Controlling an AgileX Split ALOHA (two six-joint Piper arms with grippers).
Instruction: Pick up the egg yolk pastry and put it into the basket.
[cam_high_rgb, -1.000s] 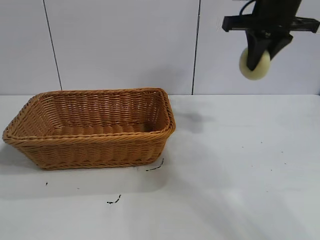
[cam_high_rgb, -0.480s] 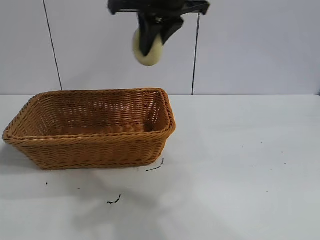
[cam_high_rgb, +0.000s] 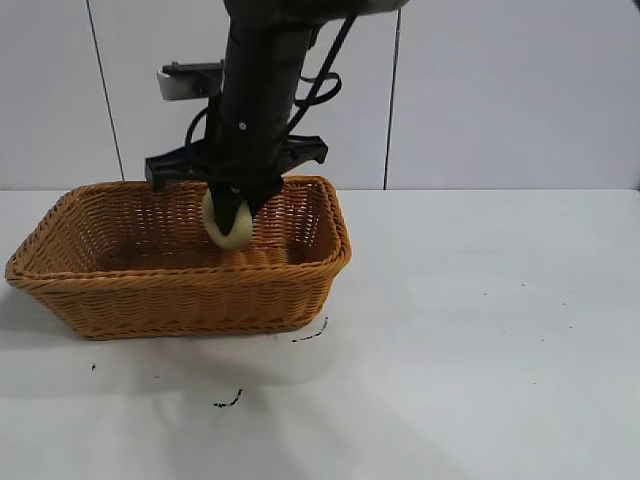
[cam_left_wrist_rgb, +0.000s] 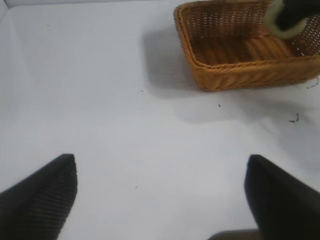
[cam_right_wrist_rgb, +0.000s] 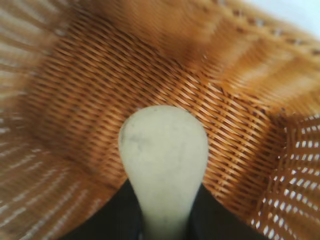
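The orange-brown wicker basket (cam_high_rgb: 180, 290) stands on the white table at the left. My right gripper (cam_high_rgb: 235, 208) reaches down into it from above, shut on the pale yellow-green egg yolk pastry (cam_high_rgb: 228, 224), which hangs inside the basket above its floor. In the right wrist view the pastry (cam_right_wrist_rgb: 164, 150) is squeezed between my dark fingers (cam_right_wrist_rgb: 125, 212) over the woven floor (cam_right_wrist_rgb: 90, 95). The left wrist view shows the basket (cam_left_wrist_rgb: 240, 65) far off with the pastry (cam_left_wrist_rgb: 280, 22) in it. My left gripper (cam_left_wrist_rgb: 160, 195) is open and empty over bare table, away from the basket.
The white table (cam_high_rgb: 480, 330) stretches to the right and front of the basket, with small dark marks (cam_high_rgb: 228, 402) near the front. A pale panelled wall (cam_high_rgb: 500, 90) stands behind.
My right gripper carried the pastry from high at the right, leftward over the basket, then down into it. The basket has not moved.
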